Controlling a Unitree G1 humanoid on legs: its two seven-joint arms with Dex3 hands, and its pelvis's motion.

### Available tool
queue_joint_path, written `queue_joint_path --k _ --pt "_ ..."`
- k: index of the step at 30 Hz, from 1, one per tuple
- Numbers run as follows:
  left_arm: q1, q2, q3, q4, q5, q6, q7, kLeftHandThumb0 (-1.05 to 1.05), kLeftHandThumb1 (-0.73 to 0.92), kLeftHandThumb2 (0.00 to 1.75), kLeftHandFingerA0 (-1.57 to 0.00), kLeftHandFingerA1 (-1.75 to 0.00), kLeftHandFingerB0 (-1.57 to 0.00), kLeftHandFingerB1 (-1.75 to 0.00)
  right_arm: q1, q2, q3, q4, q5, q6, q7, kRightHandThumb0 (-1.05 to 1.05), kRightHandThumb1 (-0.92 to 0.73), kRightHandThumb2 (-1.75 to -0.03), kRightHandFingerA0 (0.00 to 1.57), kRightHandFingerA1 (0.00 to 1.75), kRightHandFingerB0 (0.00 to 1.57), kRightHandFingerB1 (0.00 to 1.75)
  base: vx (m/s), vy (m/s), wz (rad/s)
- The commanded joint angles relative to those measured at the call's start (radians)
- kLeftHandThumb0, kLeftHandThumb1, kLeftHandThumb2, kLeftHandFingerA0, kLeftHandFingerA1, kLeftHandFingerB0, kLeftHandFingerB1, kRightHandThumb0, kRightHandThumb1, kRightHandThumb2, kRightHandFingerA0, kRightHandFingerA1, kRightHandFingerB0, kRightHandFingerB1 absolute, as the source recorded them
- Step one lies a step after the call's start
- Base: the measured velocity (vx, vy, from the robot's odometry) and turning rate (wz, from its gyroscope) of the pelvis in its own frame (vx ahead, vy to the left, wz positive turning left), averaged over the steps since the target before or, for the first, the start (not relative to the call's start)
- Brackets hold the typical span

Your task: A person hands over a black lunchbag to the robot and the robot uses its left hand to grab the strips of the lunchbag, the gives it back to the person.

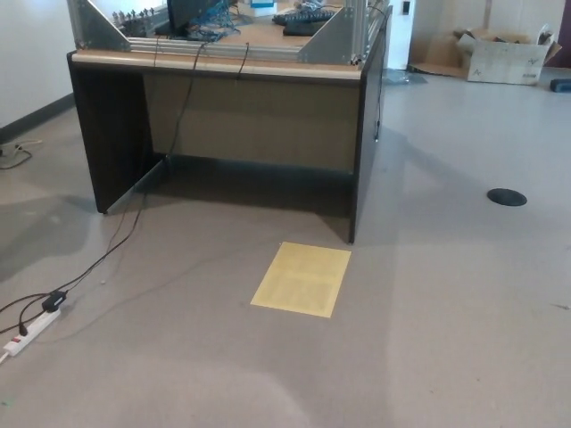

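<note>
No black lunchbag shows in the head view, and no person is in sight. Neither of my hands nor any part of my arms comes into the picture. I look down at a grey floor with a yellow rectangular sheet [302, 278] lying flat in the middle, just in front of a dark desk [241, 116].
The desk stands at the back with a metal frame [335, 36] and cables on top. A black cable runs down to a white power strip [31, 328] at the lower left. A cardboard box [504, 55] sits far right. A round black floor cover [507, 197] lies at right.
</note>
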Motion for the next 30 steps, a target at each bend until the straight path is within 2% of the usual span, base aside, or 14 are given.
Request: queue_joint_path --k 1,2,3,4,5,8,10,12,13,25,26,27,28,30 --pt "0.011 0.040 -0.035 0.038 0.052 -0.072 0.132 -0.21 0.69 0.58 -0.85 -1.75 -0.63 -1.70 -0.003 -0.009 0.002 0.015 -0.009 -0.004 -0.026 -0.64 -0.67 -1.04 0.46 0.59 0.39 0.52 0.00 0.000 0.00" --pt "0.015 0.043 -0.035 0.036 0.049 -0.077 0.136 -0.20 0.69 0.58 -0.86 -1.75 -0.60 -1.72 0.003 -0.008 0.003 0.016 -0.010 -0.007 -0.029 -0.64 -0.67 -1.04 0.46 0.59 0.38 0.53 0.00 0.000 0.00" --pt "0.010 0.052 -0.038 0.032 0.053 -0.072 0.147 -0.29 0.51 0.84 -1.18 -1.43 -0.92 -1.28 0.006 -0.006 0.004 0.016 -0.009 -0.011 -0.030 -0.63 -0.66 -1.04 0.46 0.59 0.38 0.53 0.00 0.000 0.00" --pt "0.005 0.056 -0.036 0.018 0.052 -0.061 0.152 -0.37 0.52 0.84 -1.19 -1.45 -0.92 -1.30 0.010 -0.007 0.006 0.014 -0.010 -0.013 -0.028 -0.62 -0.80 -0.64 0.50 0.44 0.48 0.40 0.00 0.000 0.00" --pt "-0.004 0.061 -0.035 0.010 0.046 -0.059 0.150 -0.38 0.52 0.84 -1.19 -1.45 -0.91 -1.29 0.010 -0.006 0.007 0.016 -0.012 -0.013 -0.031 -0.63 -0.66 -1.04 0.46 0.59 0.39 0.53 0.00 0.000 0.00" --pt "-0.066 0.087 -0.023 -0.023 0.057 -0.042 0.173 -0.30 0.49 0.85 -1.20 -1.42 -0.98 -1.29 0.005 -0.005 0.006 0.017 -0.012 -0.007 -0.041 -0.62 -0.66 -1.04 0.46 0.59 0.39 0.53 0.00 0.000 0.00" --pt "-0.121 0.110 -0.015 -0.047 0.058 -0.027 0.169 -0.19 0.68 0.58 -0.88 -1.75 -0.66 -1.72 0.002 -0.002 -0.001 0.018 -0.004 -0.004 -0.036 -0.63 -0.67 -1.04 0.46 0.59 0.39 0.53 0.00 0.000 0.00" --pt "-0.204 0.149 -0.016 -0.060 0.034 -0.031 0.116 -0.14 0.66 0.57 -0.86 -1.75 -0.64 -1.72 -0.007 -0.003 0.001 0.024 -0.011 -0.004 -0.047 -0.63 -0.80 -0.65 0.51 0.44 0.49 0.40 0.00 0.000 0.00" --pt "-0.248 0.167 -0.018 -0.063 0.022 -0.029 0.088 -0.12 0.67 0.57 -0.84 -1.75 -0.63 -1.72 -0.009 -0.005 0.001 0.026 -0.013 -0.006 -0.052 -0.63 -0.67 -1.05 0.46 0.59 0.40 0.53 0.00 0.000 0.00" --pt "-0.834 0.171 -0.137 0.001 0.006 0.065 -0.136 -0.20 0.67 0.57 -0.83 -1.75 -0.60 -1.71 -0.007 0.004 -0.002 0.018 -0.012 0.002 -0.070 -0.60 -0.81 -0.65 0.49 0.43 0.49 0.40 0.00 0.000 0.00" --pt "-0.922 0.124 -0.164 -0.003 0.010 0.113 -0.175 -0.33 0.50 0.81 -1.16 -1.44 -0.89 -1.30 -0.007 0.005 -0.002 0.017 -0.012 0.007 -0.072 -0.60 -0.81 -0.64 0.48 0.42 0.48 0.39 0.00 0.000 0.00" --pt "-0.953 0.109 -0.179 -0.010 0.015 0.129 -0.190 -0.33 0.50 0.81 -1.15 -1.44 -0.88 -1.29 0.002 0.006 -0.002 0.012 -0.012 0.004 -0.073 -0.60 -0.81 -0.64 0.47 0.42 0.48 0.40 0.00 0.000 0.00" --pt "-0.978 0.097 -0.189 -0.010 0.020 0.142 -0.198 -0.23 0.67 0.57 -0.81 -1.75 -0.56 -1.72 0.003 0.005 -0.003 0.011 -0.012 0.002 -0.074 -0.60 -0.81 -0.64 0.47 0.43 0.48 0.40 0.00 0.000 0.00" --pt "-1.052 0.064 -0.218 -0.002 0.030 0.174 -0.223 -0.23 0.65 0.56 -0.81 -1.75 -0.53 -1.73 0.004 0.004 -0.004 0.010 -0.011 -0.002 -0.073 -0.60 -0.81 -0.65 0.47 0.43 0.48 0.40 0.00 0.000 0.00"
